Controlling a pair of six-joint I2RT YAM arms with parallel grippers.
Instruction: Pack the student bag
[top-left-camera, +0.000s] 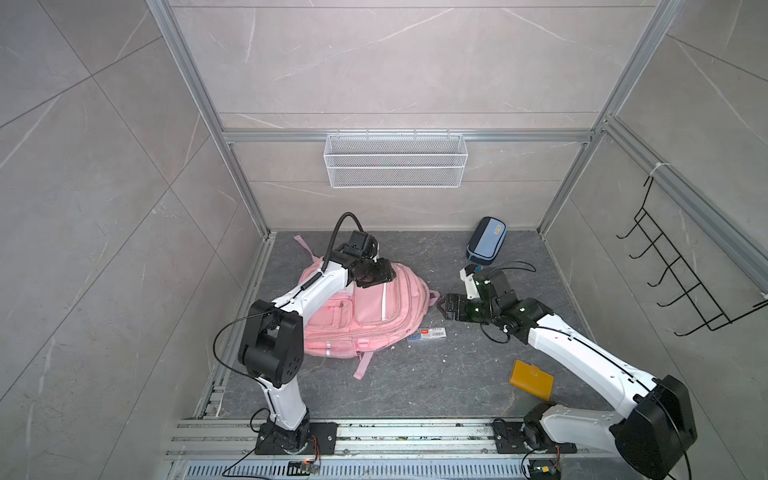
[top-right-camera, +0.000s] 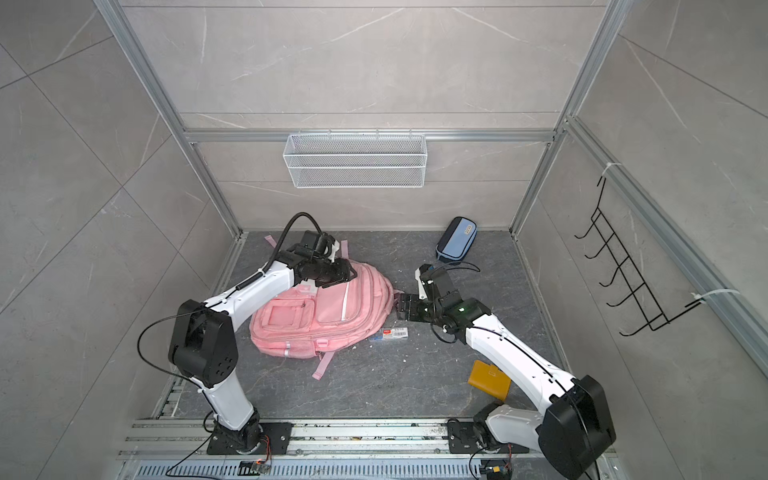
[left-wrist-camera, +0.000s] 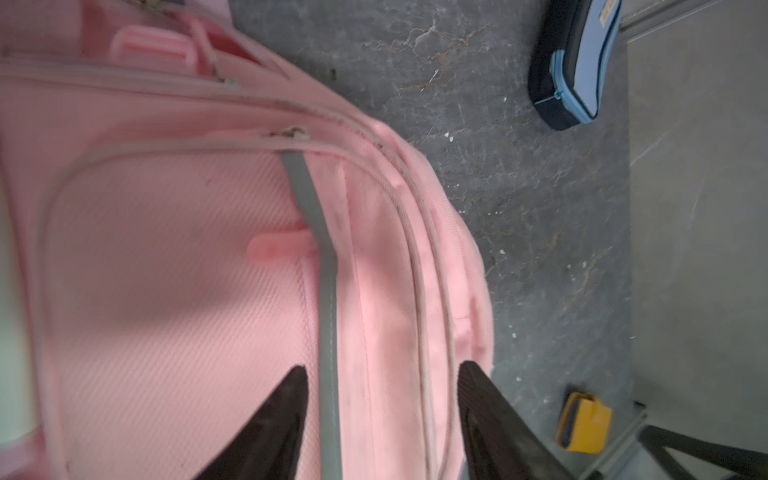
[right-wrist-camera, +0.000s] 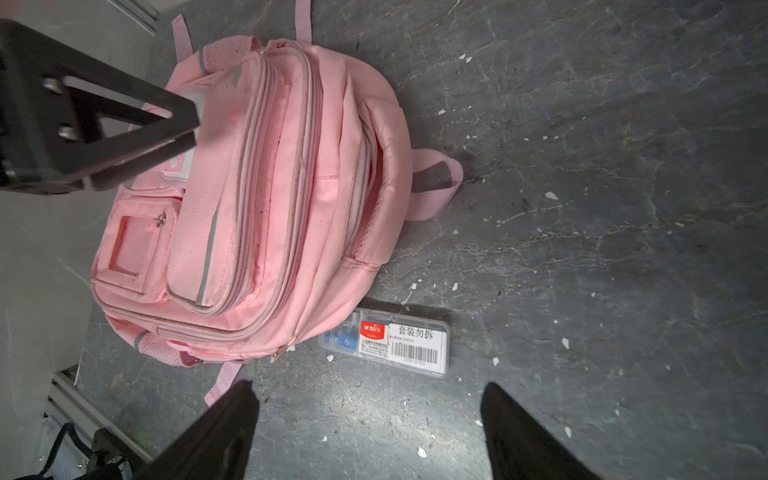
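Plainly, the bag (top-left-camera: 374, 309) lay on the desk (top-left-camera: 419, 378) toward nine o'clock; the left end effector (left-wrist-camera: 380, 372) hung over it, jaws apart; the right end effector (right-wrist-camera: 370, 390), at its three o'clock, gaped empty.

Pink student bag (top-left-camera: 370, 309) with grey strips (left-wrist-camera: 328, 291), blue pencil case (top-left-camera: 487, 241), yellow wallet (top-left-camera: 532, 380), dark grey veined floor (top-left-camera: 415, 386)

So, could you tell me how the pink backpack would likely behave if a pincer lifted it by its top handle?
The pink backpack would probably sag and fold, since its fabric lies slumped and creased on the dark surface. It looks fairly flat, so it is likely light. Its loose straps would probably dangle and drag.
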